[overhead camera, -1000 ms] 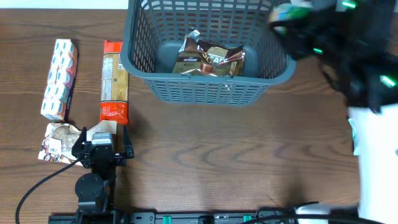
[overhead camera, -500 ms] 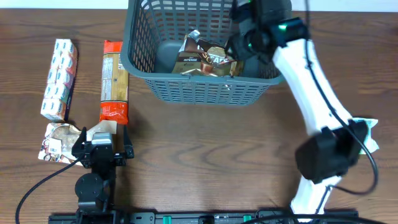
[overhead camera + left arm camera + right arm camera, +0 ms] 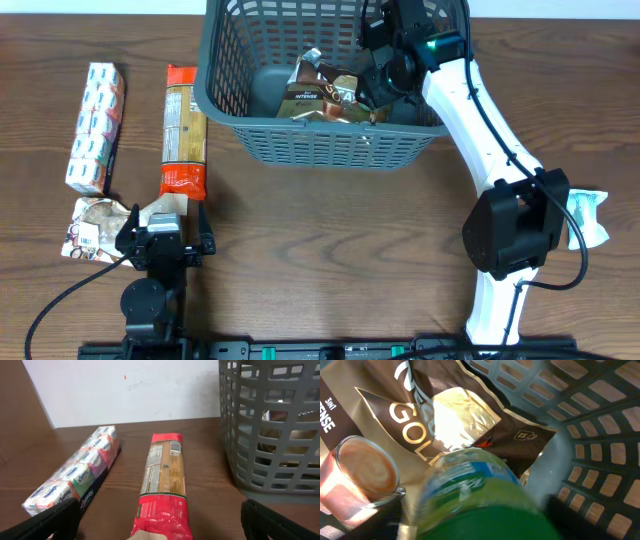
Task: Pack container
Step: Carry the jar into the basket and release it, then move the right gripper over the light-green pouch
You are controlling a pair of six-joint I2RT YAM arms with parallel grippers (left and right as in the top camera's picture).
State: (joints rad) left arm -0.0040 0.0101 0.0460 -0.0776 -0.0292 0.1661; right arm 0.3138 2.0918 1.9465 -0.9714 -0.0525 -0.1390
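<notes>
The container (image 3: 330, 150) is a dark grey mesh basket at the table's far middle, also in the left wrist view (image 3: 270, 435) and the right wrist view (image 3: 600, 435). A brown coffee bag (image 3: 320, 95) lies inside it (image 3: 410, 415). My right gripper (image 3: 385, 75) is down inside the basket, shut on a green-capped bottle with a blue-green label (image 3: 475, 495), just above the coffee bag. My left gripper (image 3: 165, 240) is open and empty, low at the near end of a red pasta pack (image 3: 184, 130) that lies between its fingers (image 3: 164, 480).
A tissue multipack (image 3: 96, 125) lies left of the pasta pack, also in the left wrist view (image 3: 75, 477). A small snack packet (image 3: 90, 228) lies by the left gripper. A green-white packet (image 3: 588, 215) lies at the right, behind my right arm's base.
My right arm has swung from the far right into the basket and lowered the green bottle toward the coffee bag. The left arm has not moved.
</notes>
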